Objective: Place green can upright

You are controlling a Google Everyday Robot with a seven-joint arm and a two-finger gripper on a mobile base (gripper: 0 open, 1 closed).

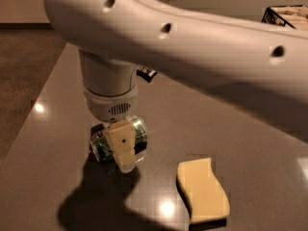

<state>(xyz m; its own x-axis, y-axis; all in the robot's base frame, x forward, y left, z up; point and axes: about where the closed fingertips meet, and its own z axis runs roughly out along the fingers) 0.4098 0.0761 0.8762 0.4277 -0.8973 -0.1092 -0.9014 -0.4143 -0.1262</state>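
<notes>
Though down at the sideways green can (140,129) on the table (48,172), gripper (125,158) still open and without hold.

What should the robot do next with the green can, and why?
Probably take firm hold of the green can: it lies on its side on the table, with the gripper down right over it. Gripping must come before standing it up.
</notes>
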